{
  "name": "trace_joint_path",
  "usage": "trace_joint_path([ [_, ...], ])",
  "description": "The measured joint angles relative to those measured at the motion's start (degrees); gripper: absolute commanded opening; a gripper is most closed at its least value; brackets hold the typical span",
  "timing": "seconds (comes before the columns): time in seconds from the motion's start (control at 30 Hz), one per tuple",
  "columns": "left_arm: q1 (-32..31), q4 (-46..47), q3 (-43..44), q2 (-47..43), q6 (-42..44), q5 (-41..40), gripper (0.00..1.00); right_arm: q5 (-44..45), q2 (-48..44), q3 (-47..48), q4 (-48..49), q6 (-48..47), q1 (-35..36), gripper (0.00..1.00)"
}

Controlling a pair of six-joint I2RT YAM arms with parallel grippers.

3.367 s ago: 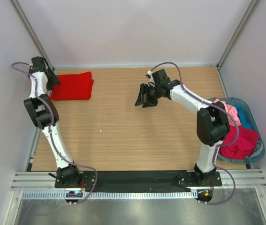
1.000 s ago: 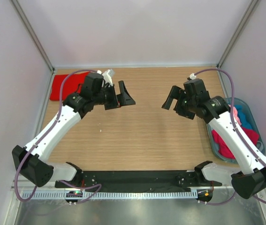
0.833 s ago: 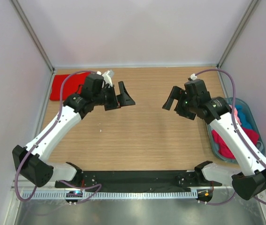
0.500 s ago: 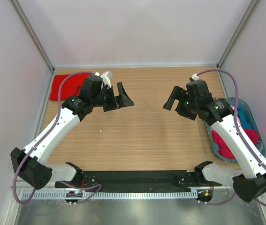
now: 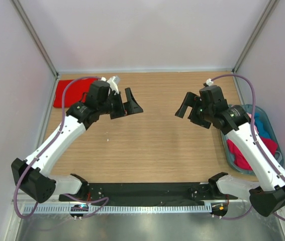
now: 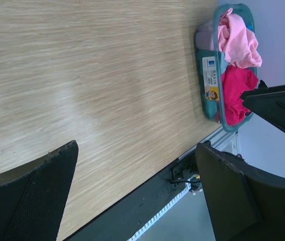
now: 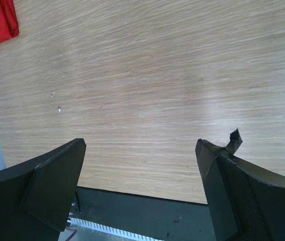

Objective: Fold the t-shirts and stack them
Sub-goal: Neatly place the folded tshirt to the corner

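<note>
A: Well, got the tees placed?
B: Spotted a red tee (image 5: 69,93) folded flat in the far left corner, hard by the left wall (image 5: 11,100) and partly hidden behind the left arm (image 5: 57,140). Found the rest heaped in the basket (image 6: 211,75) at the right edge: a pink tee (image 6: 238,42) on top at the far end, a teal tee (image 5: 264,131) beside it, a crimson tee (image 6: 235,90) nearer.
A: And the jaws?
B: Spread wide on both sides, gripping nothing. Hanging above the surface (image 5: 152,150), left jaws left of centre, right jaws right of centre, facing each other, well apart.
A: Anything in the way?
B: Only the right arm (image 5: 248,145), passing over the basket's left rim. Otherwise just two pale specks (image 7: 59,108) on bare wood between the arms.
A: Edges?
B: Walled at left, far and right. Closed at the near side by a black base plate (image 5: 147,191) and a metal rail (image 5: 147,208). Plenty of open wood across the middle.
</note>
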Motion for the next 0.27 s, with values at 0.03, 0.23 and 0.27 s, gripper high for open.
trace_joint_path([
  [0.03,0.0,0.0,0.0,0.0,0.0,0.0,1.0,0.1,0.0,0.0,0.0,0.0,0.0,1.0],
  [0.23,0.0,0.0,0.1,0.0,0.2,-0.5,1.0,0.1,-0.1,-0.1,0.2,0.0,0.0,1.0],
  [0.27,0.0,0.0,0.1,0.0,0.2,-0.6,1.0,0.1,-0.4,-0.3,0.5,0.0,0.0,1.0],
])
